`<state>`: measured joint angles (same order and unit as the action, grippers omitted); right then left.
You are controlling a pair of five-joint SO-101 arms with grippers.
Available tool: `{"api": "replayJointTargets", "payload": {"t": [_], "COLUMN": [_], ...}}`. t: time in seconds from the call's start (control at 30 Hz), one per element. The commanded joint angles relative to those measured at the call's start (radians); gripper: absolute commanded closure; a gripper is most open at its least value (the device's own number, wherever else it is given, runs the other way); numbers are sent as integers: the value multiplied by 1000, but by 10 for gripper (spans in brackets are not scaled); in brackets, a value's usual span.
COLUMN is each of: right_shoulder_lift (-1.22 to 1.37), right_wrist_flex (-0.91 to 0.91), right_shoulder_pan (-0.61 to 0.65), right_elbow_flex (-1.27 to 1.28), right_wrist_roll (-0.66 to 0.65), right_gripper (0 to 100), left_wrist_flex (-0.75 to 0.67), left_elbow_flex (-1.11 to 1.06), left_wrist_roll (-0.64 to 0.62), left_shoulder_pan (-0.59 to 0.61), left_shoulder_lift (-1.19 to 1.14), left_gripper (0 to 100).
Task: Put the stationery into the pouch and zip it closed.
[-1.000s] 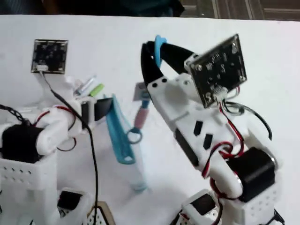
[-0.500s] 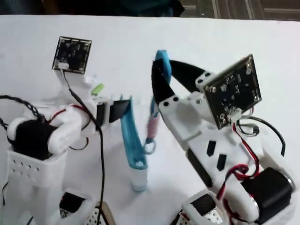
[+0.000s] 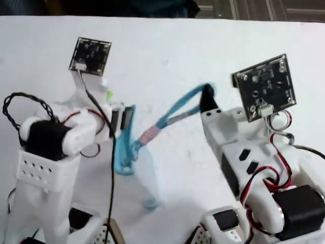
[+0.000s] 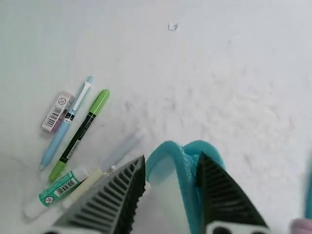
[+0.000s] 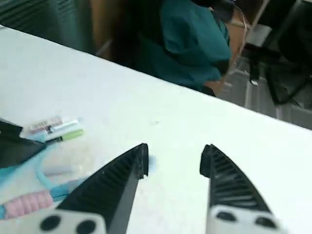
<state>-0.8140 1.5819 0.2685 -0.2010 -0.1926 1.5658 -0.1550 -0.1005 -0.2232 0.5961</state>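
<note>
Your L gripper (image 4: 171, 168) pinches the blue pouch (image 4: 181, 150) at its rim. R gripper (image 5: 174, 156): jaws apart, pouch's strap (image 3: 177, 109) stretched up to it. Pens (image 4: 79, 130) & eraser (image 4: 57, 111) lie loose on the table (image 4: 219, 58) beside the pouch.

Pouch (image 4: 181, 158) mostly behind fingers (image 4: 114, 195) and past picture edge

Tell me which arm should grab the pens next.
Right, probably: the left gripper is clamped on the rim of the pouch, while the right gripper is open, with the pens lying ahead of it.
</note>
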Motion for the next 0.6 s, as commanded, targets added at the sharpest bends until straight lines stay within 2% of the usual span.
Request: {"api": "replayJointTargets", "payload": {"t": [0.0, 0.17, 0.27, 0.47, 0.57], "right_shoulder_lift": [-5, 2, 4, -70, -125], "right_wrist_flex": [45, 165, 179, 173, 117], "right_shoulder_pan": [-45, -44, -8, 323, 479], "right_elbow_flex": [-6, -5, 6, 252, 371], "right_wrist_roll": [-112, -334, -416, -402, -247], "right_gripper": [804, 804, 804, 800, 795], "left_wrist_flex": [-15, -54, -61, -57, -57], "left_elbow_flex": [-28, -26, -26, -28, -28], "left_wrist_roll": [9, 9, 9, 9, 9], "left_shoulder_pan": [-18, -21, -21, -19, -19], "left_shoulder_lift": [-50, -50, -50, -50, -50], "left_gripper": [813, 836, 846, 841, 841]}}
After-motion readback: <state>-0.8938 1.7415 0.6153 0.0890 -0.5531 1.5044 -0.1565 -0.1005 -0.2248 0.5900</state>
